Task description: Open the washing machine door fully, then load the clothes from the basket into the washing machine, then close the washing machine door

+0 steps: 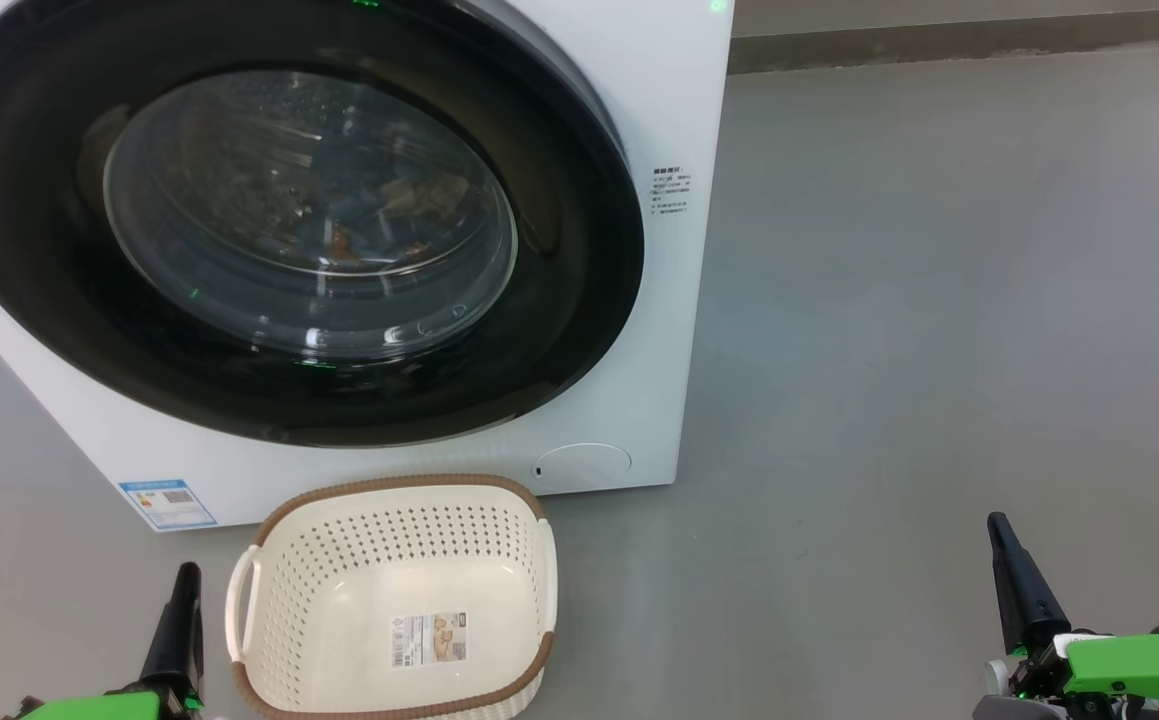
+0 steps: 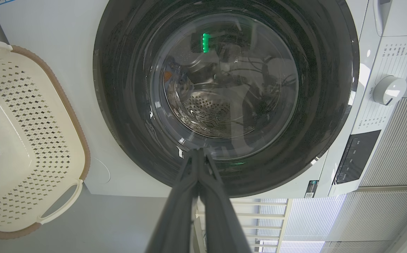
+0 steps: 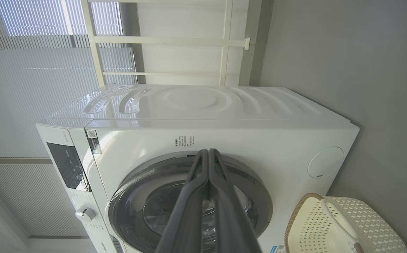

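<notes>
Beside the empty basket (image 1: 389, 484), left gripper (image 1: 185, 580) and right gripper (image 1: 1001, 530) sit pinched shut, bare; door (image 1: 59, 250) closed on clothes (image 1: 419, 200), likely only a latch check left.

glossy black washing machine door (image 1: 69, 300), perforated plastic basket (image 1: 289, 590), matt floor (image 1: 939, 300)

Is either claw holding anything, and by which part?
Nothing is held. The left claw and the right claw are both shut and empty, touching neither the basket nor the closed washing machine door.
</notes>
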### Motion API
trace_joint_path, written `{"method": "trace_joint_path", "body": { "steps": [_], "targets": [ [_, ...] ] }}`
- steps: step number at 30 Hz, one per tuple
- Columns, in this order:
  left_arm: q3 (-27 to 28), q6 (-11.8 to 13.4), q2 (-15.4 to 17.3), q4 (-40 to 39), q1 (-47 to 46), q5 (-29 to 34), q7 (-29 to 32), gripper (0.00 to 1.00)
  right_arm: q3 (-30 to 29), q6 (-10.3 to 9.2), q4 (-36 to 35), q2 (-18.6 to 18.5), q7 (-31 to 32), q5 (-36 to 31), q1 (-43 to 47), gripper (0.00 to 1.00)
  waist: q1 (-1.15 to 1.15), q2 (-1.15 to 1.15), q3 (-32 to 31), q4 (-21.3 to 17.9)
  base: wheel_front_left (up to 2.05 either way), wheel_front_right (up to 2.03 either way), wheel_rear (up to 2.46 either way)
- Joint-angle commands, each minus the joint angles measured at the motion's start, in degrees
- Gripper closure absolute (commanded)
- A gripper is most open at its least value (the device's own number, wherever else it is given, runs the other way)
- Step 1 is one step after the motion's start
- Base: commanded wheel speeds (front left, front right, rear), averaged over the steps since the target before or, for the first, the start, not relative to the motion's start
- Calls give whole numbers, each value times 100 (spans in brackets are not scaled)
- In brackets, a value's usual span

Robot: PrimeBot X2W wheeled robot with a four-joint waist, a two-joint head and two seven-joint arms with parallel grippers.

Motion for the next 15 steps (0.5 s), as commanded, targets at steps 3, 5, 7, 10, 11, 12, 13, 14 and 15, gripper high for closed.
{"method": "trace_joint_path", "body": {
  "steps": [3, 5, 7, 10, 11, 12, 13, 14, 15],
  "targets": [
    [192, -59, 114, -157, -221, -20, 41, 100, 137, -6, -142, -20, 46, 23, -228, 100, 0, 0, 0, 0, 0, 0, 0],
    [192, -59, 114, -157, -221, -20, 41, 100, 137, -6, -142, -20, 46, 23, -228, 100, 0, 0, 0, 0, 0, 0, 0],
    [192, -59, 114, -157, -221, -20, 41, 100, 137, -6, -142, -20, 46, 23, -228, 100, 0, 0, 0, 0, 0, 0, 0],
    [192, -59, 114, -157, -221, -20, 41, 100, 138, -6, -142, -20, 46, 23, -228, 100, 0, 0, 0, 0, 0, 0, 0],
    [192, -59, 114, -157, -221, -20, 41, 100, 138, -6, -142, -20, 46, 23, -228, 100, 0, 0, 0, 0, 0, 0, 0],
    [192, -59, 114, -157, -221, -20, 41, 100, 138, -6, -142, -20, 46, 23, -228, 100, 0, 0, 0, 0, 0, 0, 0],
    [192, -59, 114, -157, -221, -20, 41, 100, 138, -6, -142, -20, 46, 23, -228, 100, 0, 0, 0, 0, 0, 0, 0],
    [192, -59, 114, -157, -221, -20, 41, 100, 138, -6, -142, -20, 46, 23, -228, 100, 0, 0, 0, 0, 0, 0, 0],
    [192, -59, 114, -157, -221, -20, 41, 100, 138, -6, -142, -20, 46, 23, -228, 100, 0, 0, 0, 0, 0, 0, 0]
  ]
}}
